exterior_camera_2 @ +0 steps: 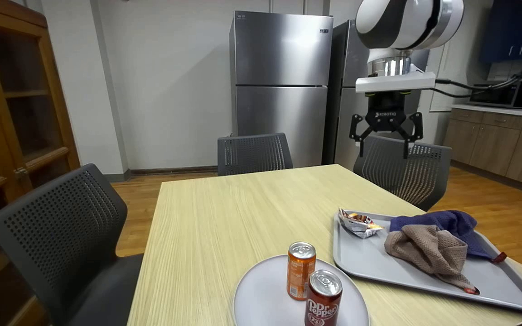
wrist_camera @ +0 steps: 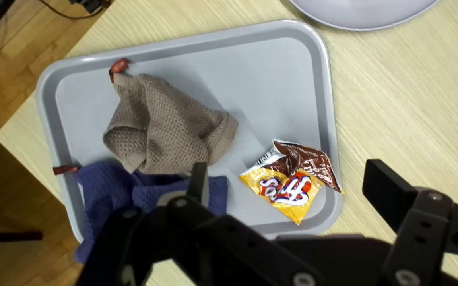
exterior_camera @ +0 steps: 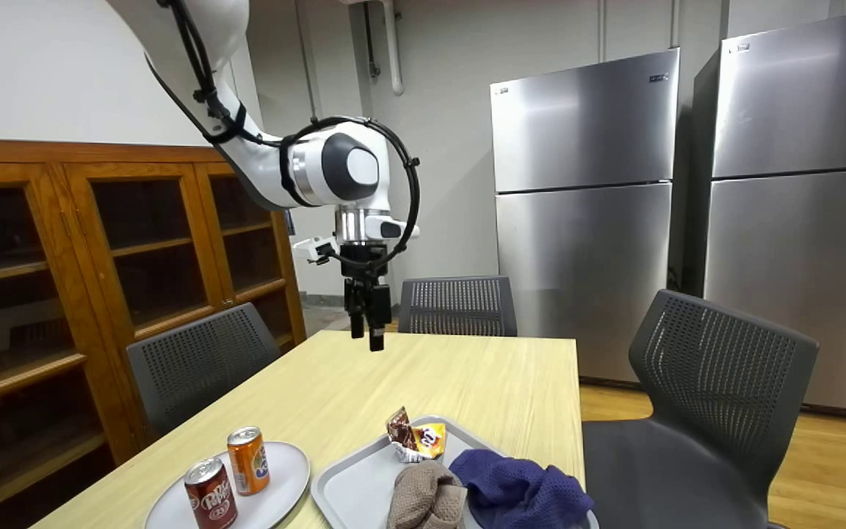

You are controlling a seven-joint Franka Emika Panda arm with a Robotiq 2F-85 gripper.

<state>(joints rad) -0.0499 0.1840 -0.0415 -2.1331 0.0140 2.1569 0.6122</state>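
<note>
Jaws stand wide with nothing between them, above the bench (wrist_camera: 392,99); the crumpled snack wrapper (wrist_camera: 288,180) lies well below, near a corner of the grey tray (wrist_camera: 268,75). Any pinch on it would best come straight down, slow and light (thin film likely slides). Mind the raised rim (wrist_camera: 327,111), overlapped by one wrapper tip in the wrist view; room looks tighter toward the brown cloth (wrist_camera: 173,123), freer over the bench.

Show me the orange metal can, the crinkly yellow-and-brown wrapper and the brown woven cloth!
Orange metal can (exterior_camera_2: 299,272): in an exterior view, on its side.
Crinkly yellow-and-brown wrapper (wrist_camera: 294,188): wrist view, on its printed front.
Brown woven cloth (wrist_camera: 172,128): wrist view, on its folded middle.
</note>
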